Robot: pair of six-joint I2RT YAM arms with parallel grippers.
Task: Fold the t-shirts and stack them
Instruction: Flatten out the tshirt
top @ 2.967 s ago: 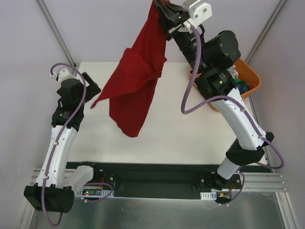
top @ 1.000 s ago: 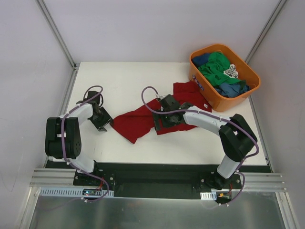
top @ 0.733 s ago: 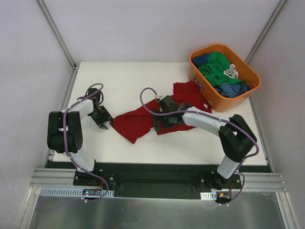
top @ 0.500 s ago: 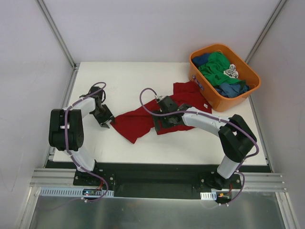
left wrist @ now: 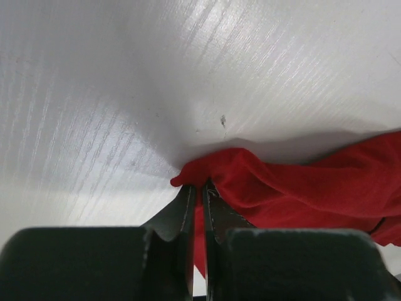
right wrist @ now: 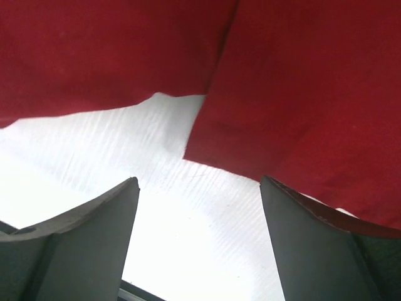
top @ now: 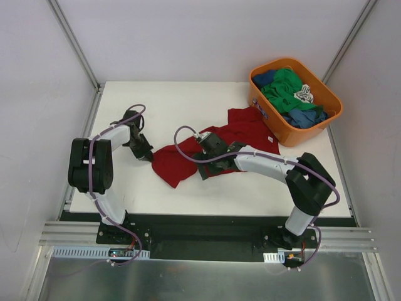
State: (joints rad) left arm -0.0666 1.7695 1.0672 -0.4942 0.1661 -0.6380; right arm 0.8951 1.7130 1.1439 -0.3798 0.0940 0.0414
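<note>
A dark red t-shirt (top: 172, 164) lies crumpled across the middle of the white table (top: 175, 106). My left gripper (top: 148, 157) is at its left end. In the left wrist view the left gripper (left wrist: 197, 187) is shut on a pinched fold of the red t-shirt (left wrist: 301, 188). My right gripper (top: 204, 170) is low over the shirt's near edge. In the right wrist view the right gripper (right wrist: 197, 185) stands open over bare table, with the red t-shirt (right wrist: 301, 113) just beyond the fingertips. A green t-shirt (top: 285, 84) and a blue t-shirt (top: 304, 117) lie in the tub.
An orange plastic tub (top: 260, 108) stands at the back right corner of the table, next to the red shirt's far end. Metal frame posts rise at both back corners. The arm bases sit along the near edge.
The red t-shirt, held aloft by my right gripper three seconds ago, now lies on the table. My left gripper slid right to its edge and shut on it. My right gripper came down.
</note>
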